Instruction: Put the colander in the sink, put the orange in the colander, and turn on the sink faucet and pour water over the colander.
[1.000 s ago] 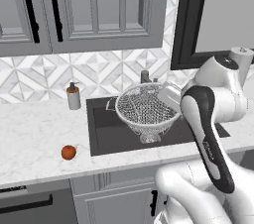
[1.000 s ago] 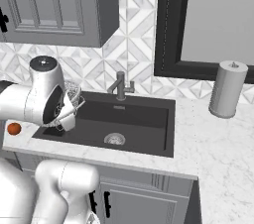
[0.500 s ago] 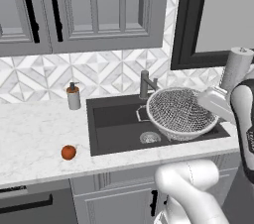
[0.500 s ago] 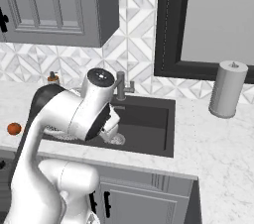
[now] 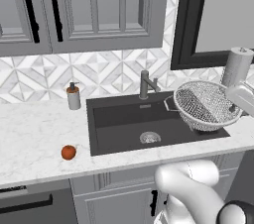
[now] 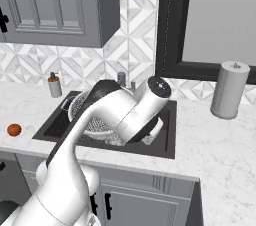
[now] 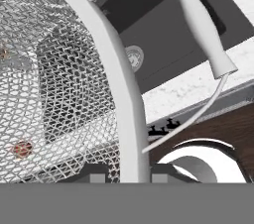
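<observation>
The silvery mesh colander point(image 5: 204, 104) hangs tilted over the right end of the dark sink point(image 5: 119, 125), its open side facing up. My gripper point(image 5: 233, 106) is shut on the colander's right rim. In the hand view the fingertips point(image 7: 94, 173) clamp the white rim point(image 7: 119, 94), a side handle point(image 7: 201, 29) arches beyond it, and the drain point(image 7: 134, 57) lies below. The orange point(image 5: 68, 152) rests on the marble counter left of the sink, and is also visible as orange point(image 6: 14, 129). The faucet point(image 5: 146, 84) stands behind the basin. My arm covers most of the colander point(image 6: 82, 115).
A grey soap dispenser point(image 5: 73, 96) with a brown pump stands at the back left of the sink. A paper towel roll point(image 5: 237, 67) stands on the counter right of the basin, close behind the hand. Cabinets hang above.
The arm has swung right, carrying the colander from the sink's left-middle across to its right end. The orange has stayed put.
</observation>
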Controlling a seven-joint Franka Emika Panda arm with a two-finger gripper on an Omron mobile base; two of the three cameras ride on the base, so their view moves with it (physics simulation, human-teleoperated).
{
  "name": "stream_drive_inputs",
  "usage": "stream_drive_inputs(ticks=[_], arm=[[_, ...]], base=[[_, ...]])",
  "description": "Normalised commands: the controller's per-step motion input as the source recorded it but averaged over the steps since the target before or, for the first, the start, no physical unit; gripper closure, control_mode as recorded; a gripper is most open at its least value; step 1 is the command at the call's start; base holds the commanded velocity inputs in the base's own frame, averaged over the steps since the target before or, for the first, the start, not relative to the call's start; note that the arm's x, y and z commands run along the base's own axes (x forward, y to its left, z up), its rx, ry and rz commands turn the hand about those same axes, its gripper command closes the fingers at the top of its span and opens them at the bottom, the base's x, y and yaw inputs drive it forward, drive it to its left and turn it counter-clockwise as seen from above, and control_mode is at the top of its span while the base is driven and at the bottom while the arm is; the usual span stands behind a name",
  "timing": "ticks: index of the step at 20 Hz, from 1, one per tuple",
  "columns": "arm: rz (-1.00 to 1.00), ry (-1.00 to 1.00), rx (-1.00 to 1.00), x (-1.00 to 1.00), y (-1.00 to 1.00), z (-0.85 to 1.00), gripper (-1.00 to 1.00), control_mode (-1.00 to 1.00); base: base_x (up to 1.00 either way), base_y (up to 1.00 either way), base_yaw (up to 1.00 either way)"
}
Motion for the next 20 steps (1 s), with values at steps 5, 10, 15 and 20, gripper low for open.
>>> stream_drive_inputs(ticks=[5, 10, 15, 20], arm=[[0.00, 0.13, 0.00, 0.51, -0.71, -0.20, 1.00, -1.00], [0.00, -0.08, 0.02, 0.11, -0.58, -0.56, 1.00, -1.00], [0.01, -0.28, 0.00, 0.08, 0.12, -0.56, 1.00, -1.00], [-0.03, -0.06, -0.09, 0.32, 0.59, -0.10, 1.00, -1.00]], base=[[0.00, 0.00, 0.00], [0.00, 0.00, 0.00], [0.00, 0.00, 0.00], [0.00, 0.00, 0.00]])
